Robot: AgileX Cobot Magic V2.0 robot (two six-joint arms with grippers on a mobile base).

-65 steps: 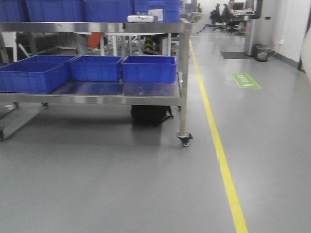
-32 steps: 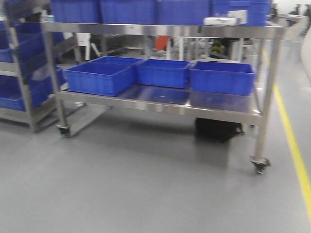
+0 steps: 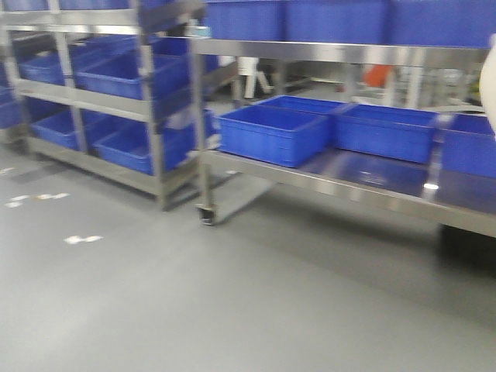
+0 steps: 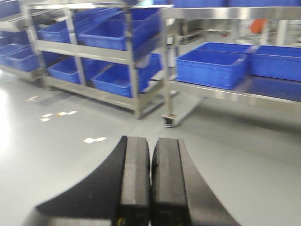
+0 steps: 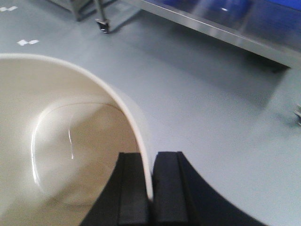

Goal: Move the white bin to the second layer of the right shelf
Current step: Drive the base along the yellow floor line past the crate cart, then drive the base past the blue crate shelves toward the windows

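In the right wrist view the white bin [image 5: 61, 150] fills the lower left, a smooth cream tub seen from above its mouth, held over the grey floor. My right gripper [image 5: 151, 157] is shut on the bin's rim, one finger inside the wall and one outside. A pale sliver of the bin [image 3: 490, 85] shows at the right edge of the front view. My left gripper [image 4: 151, 143] is shut with nothing between its pads, hanging over bare floor. The right shelf second layer is in view.
A wheeled steel cart [image 3: 325, 180] with blue crates [image 3: 273, 133] stands ahead on the right, its caster [image 3: 205, 215] near the middle. A steel rack [image 3: 152, 108] with more blue crates stands at the left. White marks [image 3: 82, 239] dot the grey floor.
The view has swung left: the cart slid to the right of the frame, the yellow floor line left the view, and the rack of blue crates came in at the left.
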